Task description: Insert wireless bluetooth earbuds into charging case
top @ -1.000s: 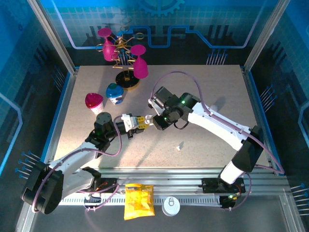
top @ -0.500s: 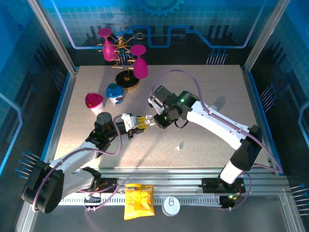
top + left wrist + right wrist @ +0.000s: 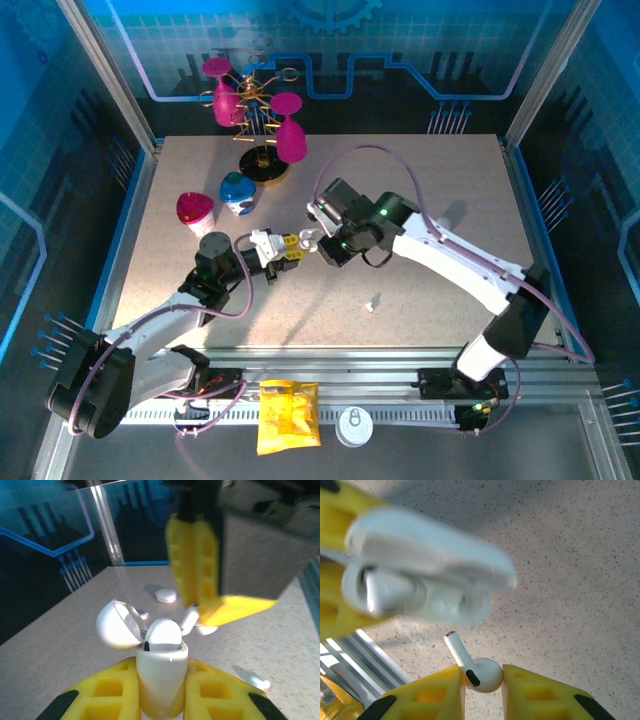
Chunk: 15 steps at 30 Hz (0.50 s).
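I look down from the top camera, and my two grippers meet a little toward 9 o'clock from the middle of the table (image 3: pixel 430 200). My left gripper (image 3: pixel 285 250) is squeezed tight on the charging case (image 3: pixel 160 680), with a yellow finger on each side of it. The case stands up with its mouth on top. Its lid (image 3: pixel 117 625) is flipped open and leans toward 10 o'clock in the left wrist camera. One earbud (image 3: pixel 162 632) sits inside the case, and its round white top pokes out.

My right gripper (image 3: pixel 482 680) pinches the second earbud (image 3: pixel 481 674) by its round head. In the right wrist camera its thin stem points toward 11 o'clock, up at the case. That earbud is close to the case but not touching it. The hole beside the first earbud has nothing in it.

In the top camera, a small white bit (image 3: pixel 372 302) lies on the table toward 5 o'clock from the grippers. I cannot tell what it is.
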Each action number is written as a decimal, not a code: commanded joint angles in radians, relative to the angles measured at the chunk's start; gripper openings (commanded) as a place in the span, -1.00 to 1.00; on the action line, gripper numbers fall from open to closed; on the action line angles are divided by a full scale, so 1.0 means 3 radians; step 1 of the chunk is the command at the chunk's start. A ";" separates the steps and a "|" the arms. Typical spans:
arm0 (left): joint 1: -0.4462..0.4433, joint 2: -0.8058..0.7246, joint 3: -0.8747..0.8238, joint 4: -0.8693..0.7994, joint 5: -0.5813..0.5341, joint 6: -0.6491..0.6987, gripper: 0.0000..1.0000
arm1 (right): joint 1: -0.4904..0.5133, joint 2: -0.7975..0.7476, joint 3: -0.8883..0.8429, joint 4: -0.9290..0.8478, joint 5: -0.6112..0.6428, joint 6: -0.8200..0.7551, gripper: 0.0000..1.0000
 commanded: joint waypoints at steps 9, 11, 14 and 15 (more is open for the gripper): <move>0.0093 -0.0050 -0.0257 0.0492 -0.0158 -0.0199 -0.94 | -0.0799 -0.0631 -0.1512 0.0777 -0.0487 0.0525 -0.55; 0.0093 -0.0120 -0.0251 0.0445 -0.0110 -0.0189 -0.94 | -0.0912 -0.0581 -0.1727 0.0930 -0.0520 0.0588 -0.55; 0.0093 -0.0233 -0.0221 0.0281 -0.0055 -0.0161 -0.94 | -0.0973 -0.0420 -0.1913 0.1055 -0.0472 0.0614 -0.54; 0.0093 -0.0273 -0.0202 0.0206 -0.0033 -0.0148 -0.95 | -0.0983 -0.0352 -0.1954 0.1087 -0.0421 0.0610 -0.54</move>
